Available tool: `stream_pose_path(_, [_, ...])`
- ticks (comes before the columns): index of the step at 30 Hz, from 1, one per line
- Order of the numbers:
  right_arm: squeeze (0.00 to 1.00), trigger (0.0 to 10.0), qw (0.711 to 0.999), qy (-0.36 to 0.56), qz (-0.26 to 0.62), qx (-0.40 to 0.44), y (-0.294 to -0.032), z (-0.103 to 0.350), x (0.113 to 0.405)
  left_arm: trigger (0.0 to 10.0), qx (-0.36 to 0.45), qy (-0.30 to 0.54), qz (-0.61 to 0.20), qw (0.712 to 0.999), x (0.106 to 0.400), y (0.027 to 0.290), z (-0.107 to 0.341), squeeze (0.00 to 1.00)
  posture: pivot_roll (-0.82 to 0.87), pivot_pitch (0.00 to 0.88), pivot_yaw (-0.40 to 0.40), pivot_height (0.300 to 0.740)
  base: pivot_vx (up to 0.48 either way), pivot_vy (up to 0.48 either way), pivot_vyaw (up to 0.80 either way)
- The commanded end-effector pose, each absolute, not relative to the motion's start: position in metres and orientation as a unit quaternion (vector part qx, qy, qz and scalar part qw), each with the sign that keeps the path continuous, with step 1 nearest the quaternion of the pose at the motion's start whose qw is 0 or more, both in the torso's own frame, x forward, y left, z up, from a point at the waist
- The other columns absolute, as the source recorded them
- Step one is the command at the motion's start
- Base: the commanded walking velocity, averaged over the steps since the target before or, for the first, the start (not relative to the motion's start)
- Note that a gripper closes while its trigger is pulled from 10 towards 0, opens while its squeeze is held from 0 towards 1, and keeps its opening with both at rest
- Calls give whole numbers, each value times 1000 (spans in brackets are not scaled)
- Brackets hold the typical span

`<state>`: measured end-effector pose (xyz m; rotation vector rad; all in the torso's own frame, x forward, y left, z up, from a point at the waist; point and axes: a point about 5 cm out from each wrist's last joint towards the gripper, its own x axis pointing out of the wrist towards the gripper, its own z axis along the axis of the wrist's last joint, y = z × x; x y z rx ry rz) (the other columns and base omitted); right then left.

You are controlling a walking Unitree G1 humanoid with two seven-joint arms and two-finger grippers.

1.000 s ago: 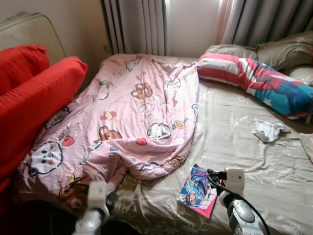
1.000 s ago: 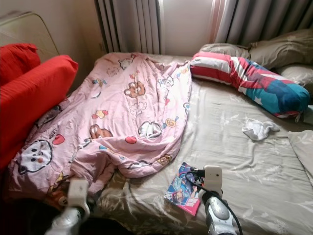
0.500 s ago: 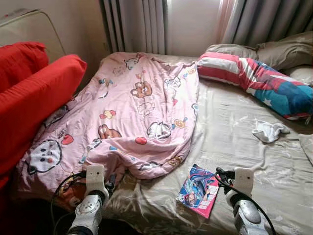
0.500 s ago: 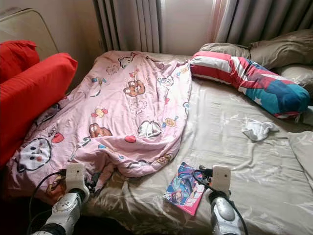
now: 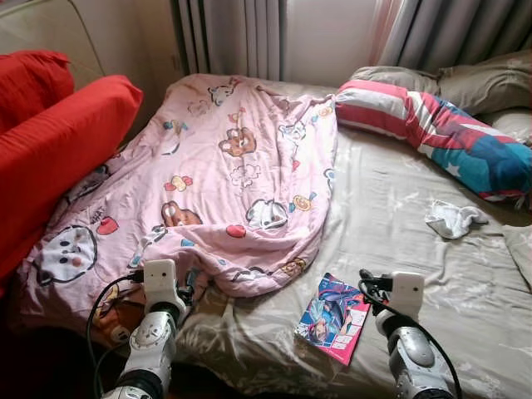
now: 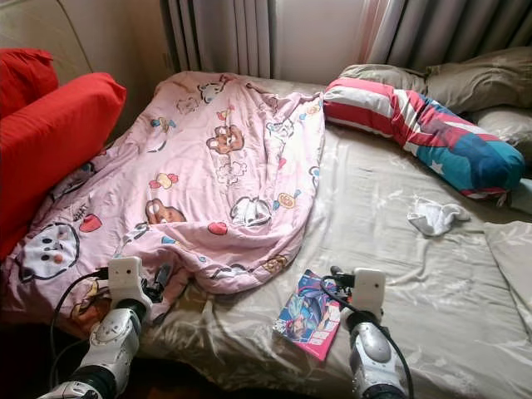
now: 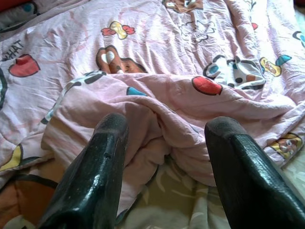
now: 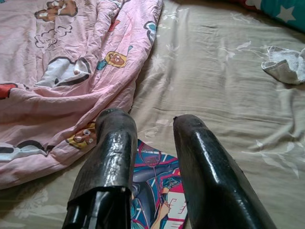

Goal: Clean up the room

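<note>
A pink blanket (image 5: 208, 183) with cartoon prints is spread over the left half of the bed (image 5: 399, 216), its crumpled lower edge bunched near the foot. The left gripper (image 7: 164, 143) is held over that bunched edge, with a fold of the blanket seen between and beyond its two fingers (image 7: 102, 157); the jaws are spread wide and nothing is gripped. The fingers do not touch the cloth.

A magazine (image 5: 334, 317) lies flat on the bed sheet just beside the blanket's edge. The right gripper (image 8: 150, 143) is held over its upper end, the cover being seen between and under the fingers (image 8: 114, 148); the jaws are parted moderately and nothing is held.

One blanket, one magazine and one small white cloth (image 5: 454, 219) are counted on the bed, the cloth lying well apart from both grippers. One striped bolster (image 5: 432, 133) lies across the far side, and two red cushions (image 5: 58, 141) are stacked at the left.
</note>
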<state>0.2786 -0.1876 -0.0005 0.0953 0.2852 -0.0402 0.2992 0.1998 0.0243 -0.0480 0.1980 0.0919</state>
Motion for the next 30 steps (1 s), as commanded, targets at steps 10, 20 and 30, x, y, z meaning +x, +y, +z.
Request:
stream_pose_path(10, [0,10000,988,148,-20,37,-193,-5,271,10000,-27,107,48,993,280,199,10,0,-17,139,-24,705,0,0,0])
stream_pose_path(20, [0,10000,990,139,11,26,-186,4,283,10000,-34,107,55,992,279,197,9,0,-41,170,-50,645,0,0,0])
stream_pose_path(30, [0,10000,990,134,7,30,-182,2,280,10000,-38,92,37,994,283,190,14,0,-55,192,-29,645,0,0,0])
